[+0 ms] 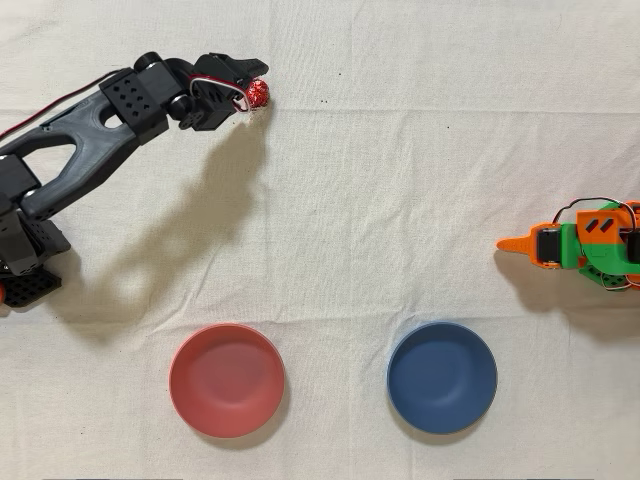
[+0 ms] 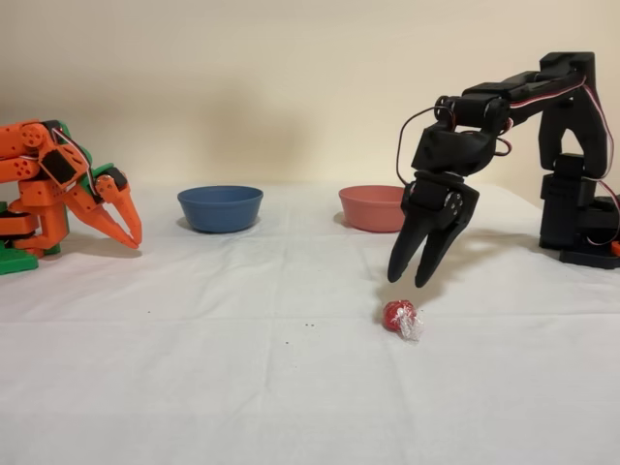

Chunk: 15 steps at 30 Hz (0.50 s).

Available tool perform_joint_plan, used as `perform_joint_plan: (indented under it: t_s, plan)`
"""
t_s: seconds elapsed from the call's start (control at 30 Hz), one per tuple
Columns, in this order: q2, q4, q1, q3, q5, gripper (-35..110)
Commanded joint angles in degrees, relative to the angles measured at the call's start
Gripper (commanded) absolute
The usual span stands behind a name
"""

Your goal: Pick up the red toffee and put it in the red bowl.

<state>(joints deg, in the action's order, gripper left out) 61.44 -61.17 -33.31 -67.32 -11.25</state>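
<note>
The black arm's gripper (image 2: 411, 281) hangs above the white cloth (image 2: 242, 368) with its two fingers pointing down, parted by a fairly wide gap and gripping nothing. In the fixed view the fingertips are clear of the cloth, and the red toffee (image 2: 400, 316) lies on the cloth just below them, a little toward the camera, with a clear strip of cloth between the tips and the foil. One clear twisted wrapper end sticks out at the candy's lower right in that view.

In the overhead view the gripper (image 1: 252, 92) reaches toward the right from the arm, and the red toffee (image 1: 258, 94) shows right at its tip; from this angle the two seem to meet, though the side view shows them apart.

The red bowl (image 2: 372, 207) stands behind the gripper in the fixed view, partly hidden by the fingers' upper part. In the overhead view the red bowl (image 1: 227, 380) is well below the gripper, with the blue bowl (image 1: 442, 377) beside it to the right. The idle orange arm (image 1: 580, 245) sits well away from the gripper at the right edge of the overhead view.
</note>
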Motion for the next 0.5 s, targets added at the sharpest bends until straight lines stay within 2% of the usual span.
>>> perform_joint_plan:
  t_s: [0.0, 0.47]
  plan:
    - [1.85, -1.14, -0.7, 3.69, -1.93, 35]
    - [-4.75, 0.18, -2.2, 10.02, -0.7, 35]
